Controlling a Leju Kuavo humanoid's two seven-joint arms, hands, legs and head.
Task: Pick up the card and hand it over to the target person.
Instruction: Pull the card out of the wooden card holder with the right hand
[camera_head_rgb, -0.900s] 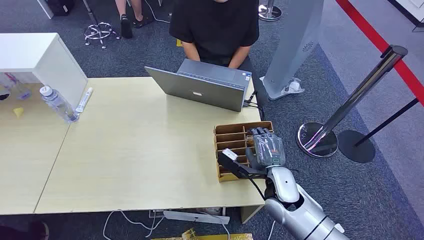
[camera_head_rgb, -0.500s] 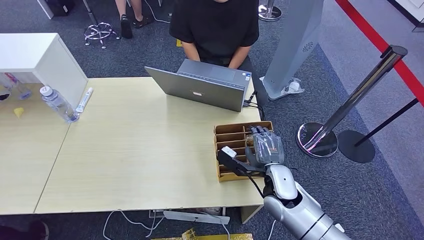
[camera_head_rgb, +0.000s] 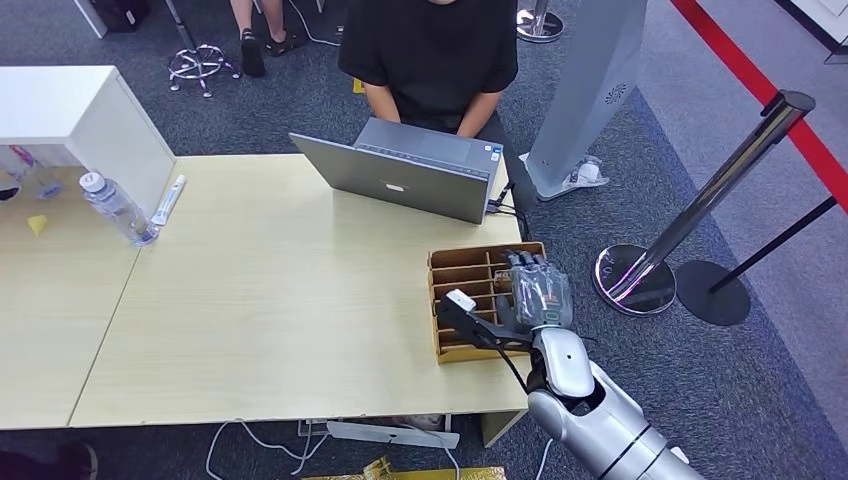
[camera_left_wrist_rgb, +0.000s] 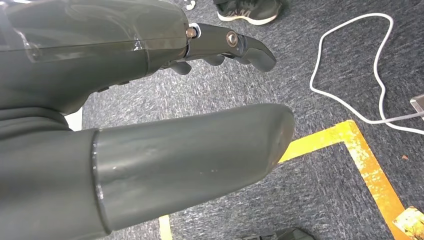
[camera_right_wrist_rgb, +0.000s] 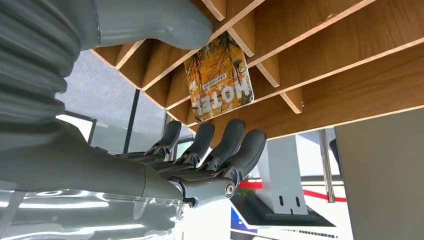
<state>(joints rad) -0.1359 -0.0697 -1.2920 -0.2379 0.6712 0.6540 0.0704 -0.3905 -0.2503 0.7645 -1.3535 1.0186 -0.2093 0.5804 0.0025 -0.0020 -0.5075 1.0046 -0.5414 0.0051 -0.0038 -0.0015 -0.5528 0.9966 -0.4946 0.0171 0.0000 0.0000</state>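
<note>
A wooden slotted organizer (camera_head_rgb: 462, 272) is set near the right front corner of the pale table (camera_head_rgb: 270, 310), and everything else is placed from it. The right hand (camera_head_rgb: 530, 297) is held over the organizer's right half, its fingers (camera_right_wrist_rgb: 225, 142) extended side by side toward the far rim and its thumb kept apart on the other side; nothing is gripped. In the right wrist view the card (camera_right_wrist_rgb: 218, 77), printed with a yellow foliage pattern and large letters, is seen standing in one of the organizer's compartments, wedged between wooden dividers, with the fingertips lying just beside it and the thumb on the opposite side; contact with the card cannot be told. Beyond the organizer a grey laptop (camera_head_rgb: 400, 172) is stood open, and a person in a black shirt (camera_head_rgb: 430, 55) is seated behind it. Well away from the organizer, toward the table's far left, a water bottle (camera_head_rgb: 117, 208) is stood beside a white box (camera_head_rgb: 85, 120). The left hand (camera_left_wrist_rgb: 140, 100) is seen over grey carpet with its fingers stretched out and apart from the thumb, nothing held
</note>
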